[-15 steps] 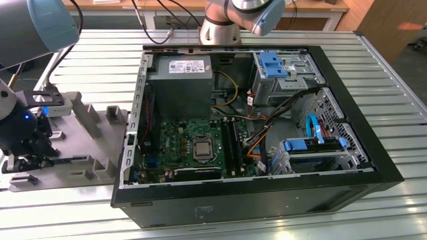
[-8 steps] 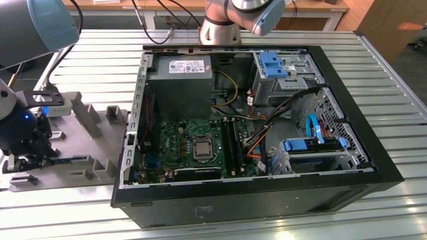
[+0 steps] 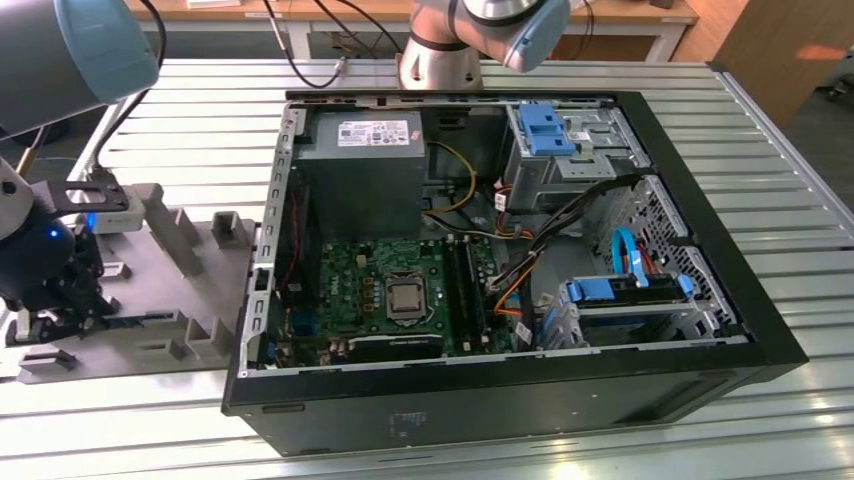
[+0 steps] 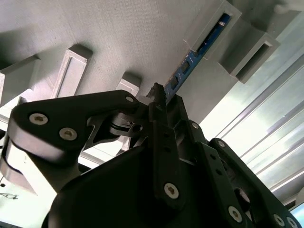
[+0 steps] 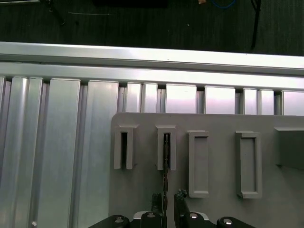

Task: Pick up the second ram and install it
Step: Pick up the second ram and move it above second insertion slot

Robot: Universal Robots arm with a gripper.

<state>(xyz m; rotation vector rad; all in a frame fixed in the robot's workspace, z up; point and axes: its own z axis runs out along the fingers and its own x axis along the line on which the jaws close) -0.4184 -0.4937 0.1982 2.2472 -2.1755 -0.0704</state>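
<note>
Second ram [image 5: 166, 152] stands edgewise in the grey holder [image 5: 221, 161] slot. Gripper [image 5: 167, 195] straddles it, jaws narrowly apart, nothing clamped. Risk: closing off-centre cocks the stick and it jams in the slot.

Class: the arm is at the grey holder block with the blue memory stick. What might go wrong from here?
1. The gripper sits at one end of the slim blue circuit-board stick, which stands on edge in a narrow slot of the grey holder block; lifted off-centre, it may tilt and jam.
2. Loose orange and black cables lie beside the long black motherboard slots; they may snag.
</note>
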